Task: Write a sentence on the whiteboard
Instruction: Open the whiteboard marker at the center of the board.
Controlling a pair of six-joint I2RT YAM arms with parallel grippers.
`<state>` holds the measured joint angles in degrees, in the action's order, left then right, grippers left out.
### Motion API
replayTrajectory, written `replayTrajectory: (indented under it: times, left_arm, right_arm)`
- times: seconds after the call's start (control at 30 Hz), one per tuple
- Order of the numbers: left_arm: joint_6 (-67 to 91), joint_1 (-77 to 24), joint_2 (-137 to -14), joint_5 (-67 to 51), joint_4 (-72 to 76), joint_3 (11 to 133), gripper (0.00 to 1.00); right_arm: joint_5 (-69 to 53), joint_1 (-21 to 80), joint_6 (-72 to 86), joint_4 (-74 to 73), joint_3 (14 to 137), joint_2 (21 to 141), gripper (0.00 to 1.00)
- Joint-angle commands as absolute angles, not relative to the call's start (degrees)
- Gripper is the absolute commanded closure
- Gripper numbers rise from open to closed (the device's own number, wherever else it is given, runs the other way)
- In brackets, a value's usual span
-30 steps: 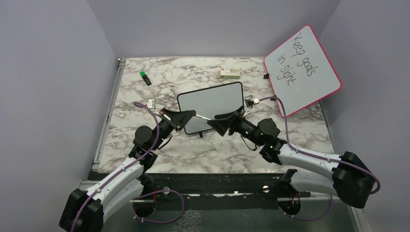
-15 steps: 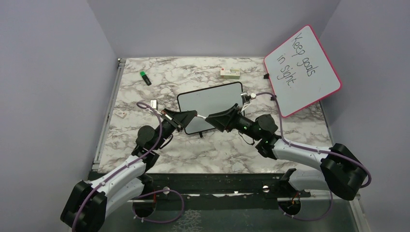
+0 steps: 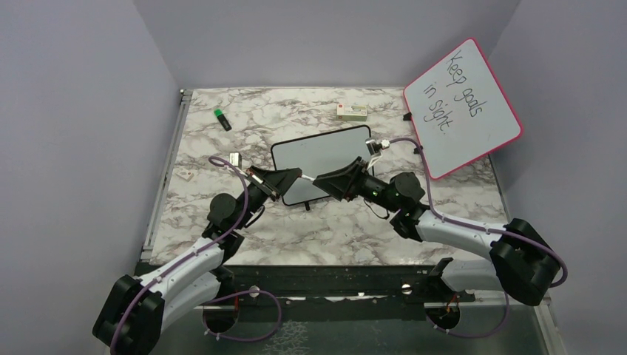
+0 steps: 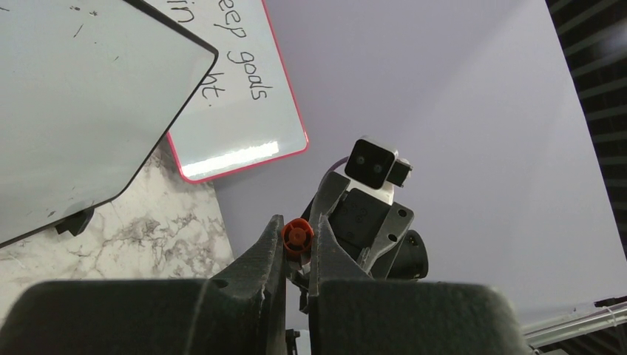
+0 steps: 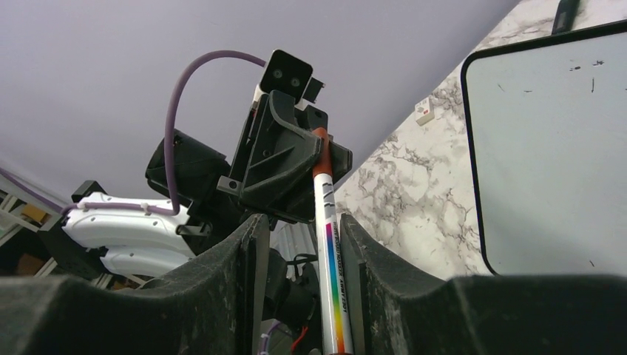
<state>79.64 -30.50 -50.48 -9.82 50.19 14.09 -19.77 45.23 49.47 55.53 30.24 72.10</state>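
Marble-patterned table (image 3: 296,229) sat between plain lavender walls (image 3: 296,37). At its centre lay the whiteboard (image 3: 322,155), black-framed, its face bare apart from a few dark specks. Above the board's lower half the two grippers met tip to tip. The left gripper (image 3: 293,176) was clamped tight on the orange end of a white marker (image 3: 308,179). The right gripper (image 3: 320,182) had its jaws part-way open around the marker's barrel, one finger against it, a gap at the other. A pink-framed board (image 3: 462,103) leaned at 2 o'clock, a small box (image 3: 352,111) lay at 12, and a green pen (image 3: 222,118) at 11.
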Motion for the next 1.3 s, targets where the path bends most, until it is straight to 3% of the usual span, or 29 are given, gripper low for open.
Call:
replayTrajectory:
  times: [0.0,0.83,1.27]
  left_arm:
    - [79.28,-30.76,-51.22,-10.44,51.68,14.54,1.0]
    - [77.9,-30.94,-50.71,-9.47,51.68,14.68,1.0]
    - [80.45,-31.03,-49.55,-5.84,51.68,11.96,1.0]
  right_arm:
    - [-22.54,45.0,48.87,55.03,32.9,72.34,0.57]
    - [-21.74,45.03,45.18,47.36,34.81,72.07,0.73]
    - [-21.47,45.04,45.19,50.73,32.42,71.4,0.99]
